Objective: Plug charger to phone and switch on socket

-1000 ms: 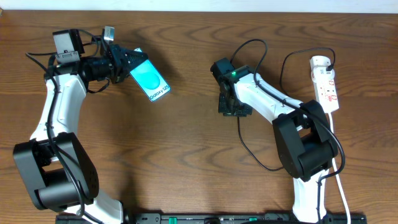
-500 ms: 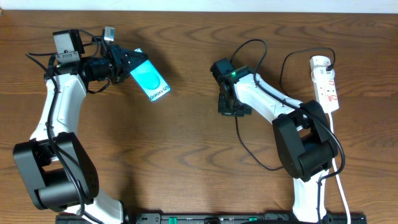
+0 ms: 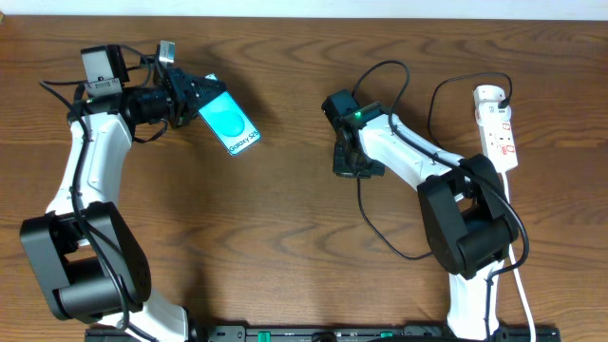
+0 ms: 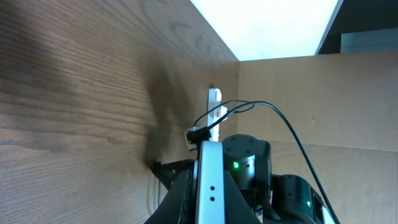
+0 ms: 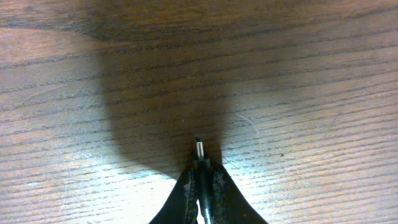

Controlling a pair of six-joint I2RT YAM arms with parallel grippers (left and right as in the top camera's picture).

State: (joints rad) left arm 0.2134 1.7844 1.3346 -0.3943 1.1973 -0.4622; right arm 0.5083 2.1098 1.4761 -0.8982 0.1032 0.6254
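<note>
While the left gripper [image 3: 198, 95] pinches the one Galaxy phone [image 3: 231, 123] near the far left corner of the desk [image 3: 285, 275], the right gripper [image 3: 350, 167], toward the middle of the far edge, is clamped on the plug tip [image 5: 199, 150] of the single charger [image 3: 378, 226]. One white power strip [image 3: 500, 131] lies at the far right corner.

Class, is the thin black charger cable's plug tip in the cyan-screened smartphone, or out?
Out: the plug tip juts bare from the right gripper; the smartphone sits apart in the left gripper.
</note>
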